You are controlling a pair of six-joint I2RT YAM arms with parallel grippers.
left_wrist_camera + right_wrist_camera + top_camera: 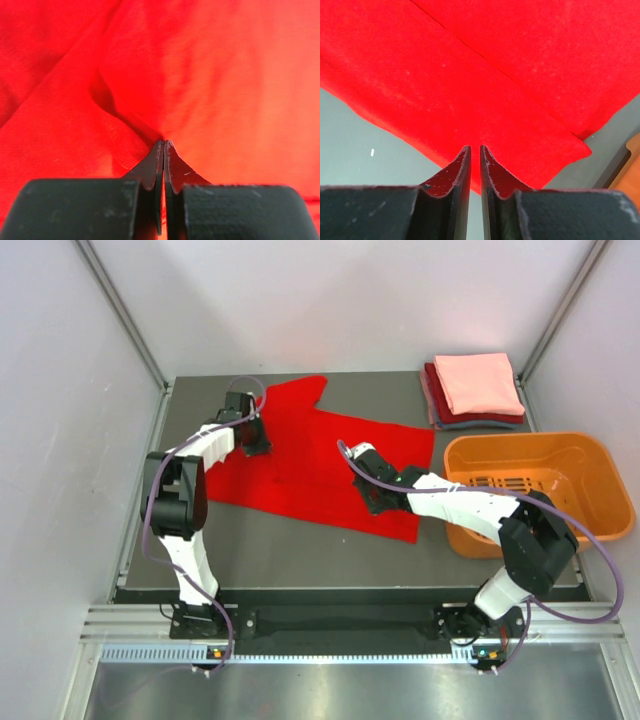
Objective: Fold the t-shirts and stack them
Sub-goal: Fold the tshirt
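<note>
Shirts: one spread (320, 465), three folded (478, 388)

A bright red t-shirt (320, 455) lies spread across the dark table (300, 550), the left gripper (252, 440) down on its left part and the right gripper (372, 490) hovering above its near right part. At the far right sits a stack of folded shirts (475, 390), salmon-pink on top, just beyond an orange basket (540, 490).

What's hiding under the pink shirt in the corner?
Under the folded salmon-pink shirt lies a dark red shirt, and below that a grey-blue one. Only their edges peek out; the rest is covered, so anything deeper in the pile can't be seen.
</note>
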